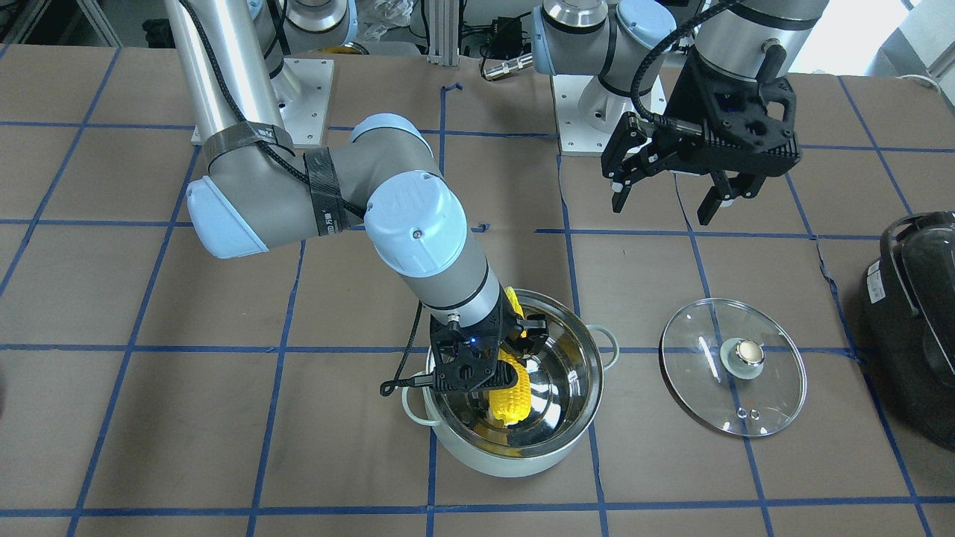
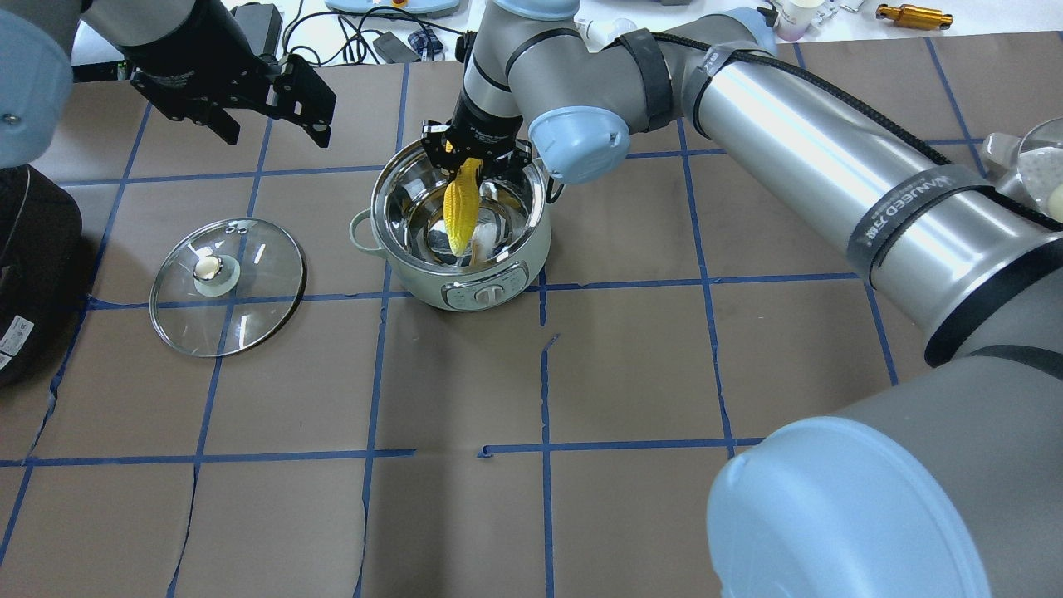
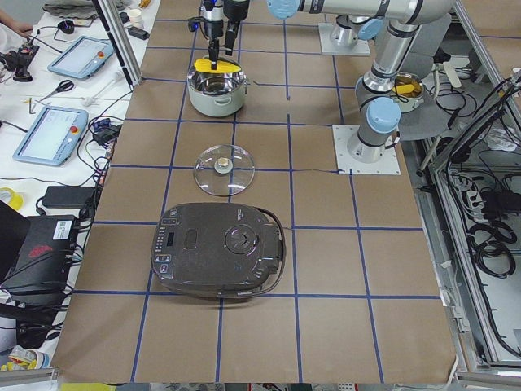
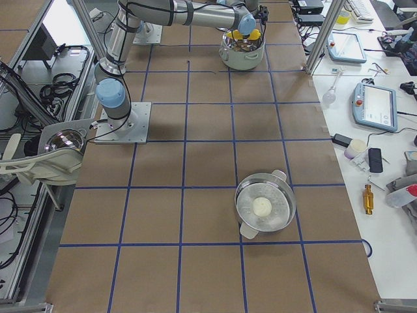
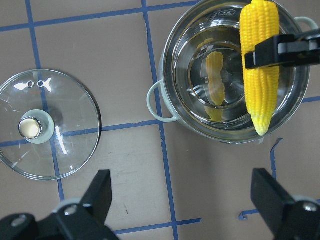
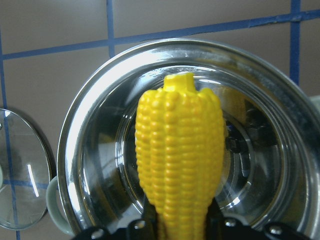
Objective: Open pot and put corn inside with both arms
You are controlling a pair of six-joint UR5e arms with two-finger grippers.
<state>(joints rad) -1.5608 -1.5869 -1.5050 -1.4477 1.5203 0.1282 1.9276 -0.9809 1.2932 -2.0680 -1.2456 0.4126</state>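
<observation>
The mint-green pot [image 2: 490, 292] stands open on the table, its steel inside empty. Its glass lid [image 2: 228, 286] lies flat on the table to the pot's left, apart from it. My right gripper [image 2: 477, 162] is shut on the middle of the yellow corn [image 2: 462, 208] and holds it nearly level over the pot's opening. The right wrist view shows the corn [image 6: 180, 165] above the pot's rim [image 6: 85, 125]. My left gripper [image 2: 274, 124] is open and empty, raised above the table beyond the lid [image 5: 47, 125].
A bulky black appliance [image 2: 25, 274] with a handle sits at the table's left end, near the lid. A second steel pot [image 4: 264, 208] holding something white stands far off on the right side.
</observation>
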